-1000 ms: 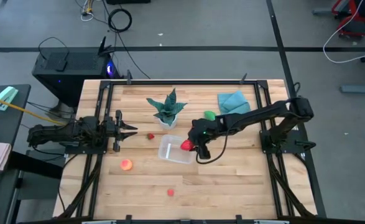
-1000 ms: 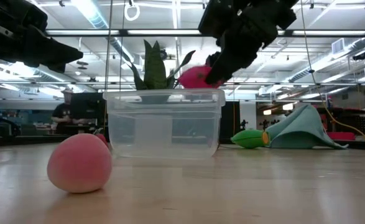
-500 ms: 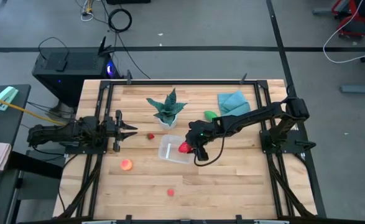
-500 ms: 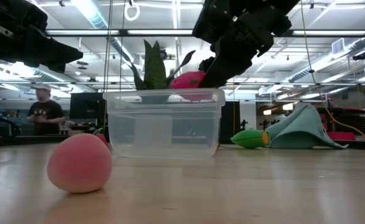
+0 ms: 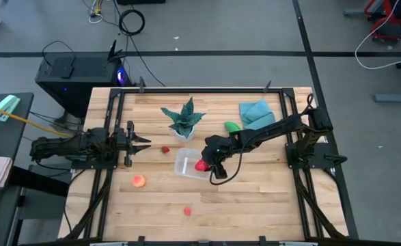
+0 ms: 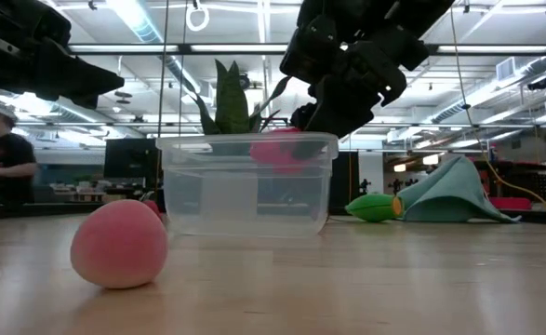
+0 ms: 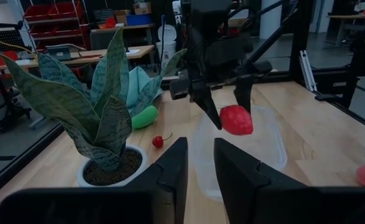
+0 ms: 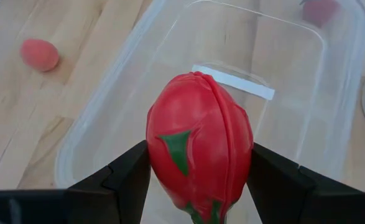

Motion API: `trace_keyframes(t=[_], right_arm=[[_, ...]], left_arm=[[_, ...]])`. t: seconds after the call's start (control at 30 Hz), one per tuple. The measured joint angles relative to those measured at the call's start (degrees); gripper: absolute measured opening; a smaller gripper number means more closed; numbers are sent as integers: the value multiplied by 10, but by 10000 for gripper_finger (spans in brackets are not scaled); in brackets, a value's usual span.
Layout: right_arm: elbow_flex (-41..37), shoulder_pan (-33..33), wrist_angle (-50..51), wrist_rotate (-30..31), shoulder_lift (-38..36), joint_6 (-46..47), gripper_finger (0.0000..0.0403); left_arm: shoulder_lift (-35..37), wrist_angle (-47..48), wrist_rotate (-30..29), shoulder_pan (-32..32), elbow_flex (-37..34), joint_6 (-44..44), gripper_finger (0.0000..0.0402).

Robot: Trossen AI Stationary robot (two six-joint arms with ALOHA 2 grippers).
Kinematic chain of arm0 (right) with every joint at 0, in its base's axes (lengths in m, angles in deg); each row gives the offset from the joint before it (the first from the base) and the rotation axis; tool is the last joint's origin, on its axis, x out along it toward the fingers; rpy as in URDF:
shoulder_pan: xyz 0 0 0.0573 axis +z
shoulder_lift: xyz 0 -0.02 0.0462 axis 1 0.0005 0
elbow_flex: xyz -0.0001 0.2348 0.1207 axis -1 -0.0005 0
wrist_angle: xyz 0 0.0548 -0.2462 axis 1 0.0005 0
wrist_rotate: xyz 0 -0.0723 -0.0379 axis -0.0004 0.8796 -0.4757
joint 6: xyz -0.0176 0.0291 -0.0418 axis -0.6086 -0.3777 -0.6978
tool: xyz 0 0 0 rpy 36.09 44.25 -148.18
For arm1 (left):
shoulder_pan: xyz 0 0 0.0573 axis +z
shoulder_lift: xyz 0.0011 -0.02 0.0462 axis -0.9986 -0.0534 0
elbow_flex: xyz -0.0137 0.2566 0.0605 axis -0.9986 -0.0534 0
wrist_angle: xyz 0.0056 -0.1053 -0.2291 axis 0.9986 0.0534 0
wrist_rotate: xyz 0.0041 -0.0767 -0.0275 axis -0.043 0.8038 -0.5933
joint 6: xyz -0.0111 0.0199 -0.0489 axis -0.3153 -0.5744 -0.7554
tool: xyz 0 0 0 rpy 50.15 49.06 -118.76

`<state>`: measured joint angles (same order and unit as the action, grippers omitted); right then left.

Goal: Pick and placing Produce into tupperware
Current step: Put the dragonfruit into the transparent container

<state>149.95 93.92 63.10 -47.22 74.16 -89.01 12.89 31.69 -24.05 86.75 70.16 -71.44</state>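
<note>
My right gripper (image 5: 207,164) hangs over the clear tub (image 5: 188,165), shut on a red toy fruit (image 8: 198,146) with green marks. In the low view the fruit (image 6: 277,149) sits at the height of the tub's rim (image 6: 245,140). My left gripper (image 5: 147,143) waits open near the table's left side, level with the tub. On the table lie a green oval (image 5: 231,126), a small red piece (image 5: 165,149), an orange-pink ball (image 5: 139,181) and another small red piece (image 5: 186,211). My right gripper pinches the red fruit between its two fingers (image 8: 123,177), one on each side of its widest part (image 8: 157,140). The fingers come down from above, slanting from the table's right. The fruit is lifted clear, inside the tub's outline and above its floor (image 8: 275,124).
A spiky potted plant (image 5: 184,119) stands just beyond the tub toward the far edge. A blue cloth (image 5: 257,111) lies at the far right, next to the green oval. Bare wood stretches along the near edge. A person stands in the room beyond the table.
My right gripper has moved toward the table's left and down, still shut on the red fruit. The fruit went from above the tub's right rim to rim height inside the tub's outline.
</note>
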Motion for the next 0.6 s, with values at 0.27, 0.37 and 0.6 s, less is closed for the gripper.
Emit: trace_keyframes(t=[0.27, 0.37, 0.6], right_arm=[[0, 4, 2, -8, -2, -7, 250], [0, 5, 2, -9, -2, -8, 257], [0, 5, 2, -9, -2, -7, 267]], left_arm=[[0, 0, 0, 0, 0, 0, 83], [0, 0, 0, 0, 0, 0, 81], [0, 0, 0, 0, 0, 0, 88]])
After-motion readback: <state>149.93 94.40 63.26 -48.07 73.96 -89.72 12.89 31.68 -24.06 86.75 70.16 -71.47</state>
